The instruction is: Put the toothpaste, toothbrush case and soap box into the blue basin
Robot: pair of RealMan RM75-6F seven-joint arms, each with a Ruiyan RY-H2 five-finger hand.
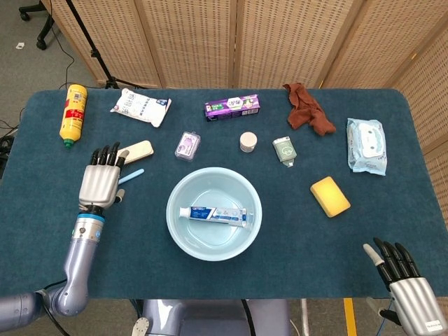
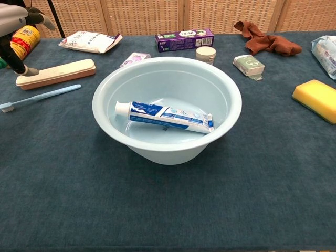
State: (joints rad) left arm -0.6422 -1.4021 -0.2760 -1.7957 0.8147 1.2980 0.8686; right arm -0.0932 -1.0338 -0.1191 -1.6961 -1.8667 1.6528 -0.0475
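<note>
The blue basin (image 1: 175, 203) (image 2: 105, 121) stands mid-table with the white-and-blue toothpaste tube (image 1: 213, 214) (image 2: 164, 115) lying inside it. The beige toothbrush case (image 1: 139, 149) (image 2: 56, 72) lies to its left. My left hand (image 1: 99, 183) (image 2: 16, 29) hovers over the case's left end with fingers extended and nothing held. A fingertip comes down beside that end in the chest view. A small grey-green box (image 1: 284, 150) (image 2: 249, 64) and a clear case with purple contents (image 1: 187, 145) (image 2: 134, 56) lie behind the basin. My right hand (image 1: 402, 276) is at the near right edge, fingers apart and empty.
A blue toothbrush (image 1: 131, 176) (image 2: 39, 96) lies just in front of the case. A yellow bottle (image 1: 73, 112), white pouch (image 1: 141, 106), purple box (image 1: 232, 106), small jar (image 1: 248, 142), brown cloth (image 1: 308, 110), wipes pack (image 1: 366, 145) and yellow sponge (image 1: 330, 196) are spread around.
</note>
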